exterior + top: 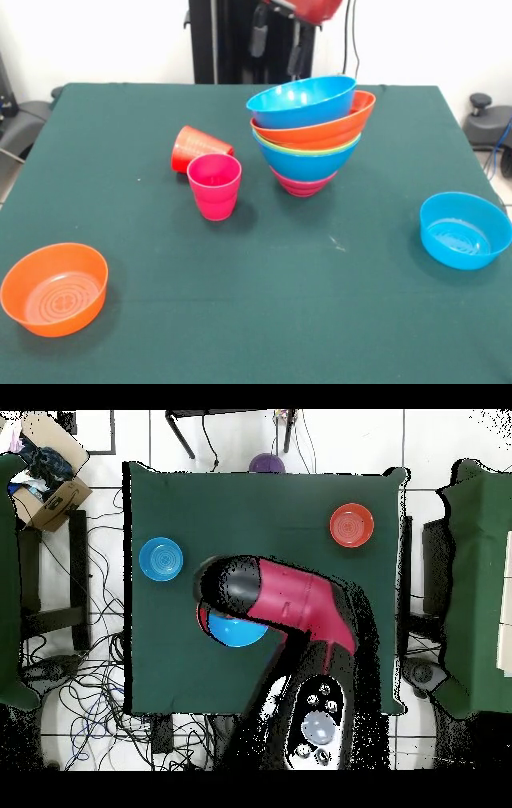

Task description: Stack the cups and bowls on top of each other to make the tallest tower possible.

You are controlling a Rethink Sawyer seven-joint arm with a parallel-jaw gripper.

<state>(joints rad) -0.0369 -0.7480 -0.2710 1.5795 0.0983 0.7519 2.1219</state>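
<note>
Green-clothed table (144, 336); white wall (96, 40); tiled floor (100, 714) strewn with cables; cardboard box (48, 494).

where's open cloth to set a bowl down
Bare cloth lies along the front edge between the small orange bowl and the light blue bowl, and on the left behind the orange bowl. The middle is crowded: the tower, pink cup and tipped red-orange cup stand close together.

From overhead the arm (290, 599) covers most of the tower (238, 631) and both cups, while the front view crops the arm at 12 o'clock, so the jaws can't be made out.
</note>
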